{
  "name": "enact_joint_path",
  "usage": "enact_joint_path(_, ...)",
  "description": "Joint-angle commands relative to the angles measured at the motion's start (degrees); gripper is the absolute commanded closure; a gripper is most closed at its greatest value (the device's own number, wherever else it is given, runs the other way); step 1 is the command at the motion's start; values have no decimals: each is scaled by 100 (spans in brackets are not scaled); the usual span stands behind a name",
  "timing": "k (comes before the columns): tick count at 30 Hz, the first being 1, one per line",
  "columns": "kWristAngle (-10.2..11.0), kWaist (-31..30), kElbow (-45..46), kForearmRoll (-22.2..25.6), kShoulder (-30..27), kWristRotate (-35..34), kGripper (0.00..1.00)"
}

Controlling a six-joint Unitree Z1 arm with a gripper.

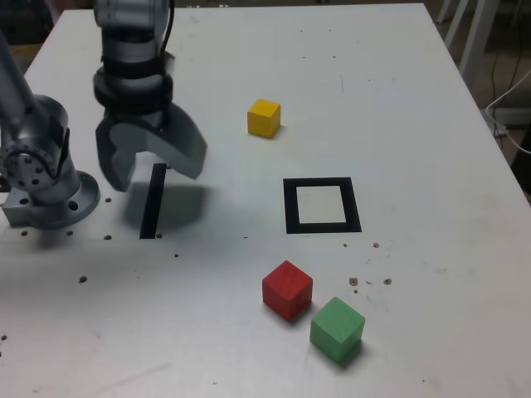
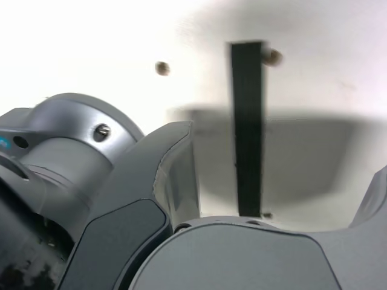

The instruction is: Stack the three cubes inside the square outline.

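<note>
Stacking unstarted: square outline [image 1: 292,207] bare, right of centre in the exterior view. Yellow cube [image 1: 264,118] upper centre; red [image 1: 287,290] and green [image 1: 338,330] cubes lower centre. Gripper [image 1: 158,170] empty, jaws apart. All three remain to place.

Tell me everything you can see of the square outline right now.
The square outline is a flat black square frame, tape by the look of it, lying on the white table around a plain white centre. All four sides show, unbroken. Nothing stands inside it and no cube touches it. In the exterior view it sits right of the black strip, with the yellow cube beyond it and the red and green cubes nearer the camera.
</note>
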Motion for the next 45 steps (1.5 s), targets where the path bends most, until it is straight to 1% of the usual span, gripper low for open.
enact_joint_path(1, -36, -198, -138, 68, 20, 4, 1)
enact_joint_path(5, -46, -704, -410, 239, 29, -12, 0)
enact_joint_path(13, 32, -1626, -778, 442, 159, -228, 1)
enact_joint_path(18, 111, -2101, -1031, 518, 249, -355, 1)
enact_joint_path(22, 215, -2454, -1317, 645, 361, -408, 1)
enact_joint_path(29, 473, -3101, -2004, 999, 788, -489, 1)
enact_joint_path(33, 582, -3400, -2330, 1150, 1073, -515, 1)
enact_joint_path(41, 694, -3846, -2793, 1195, 1540, -453, 1)
enact_joint_path(45, 715, -4011, -3008, 1227, 1746, -375, 1)
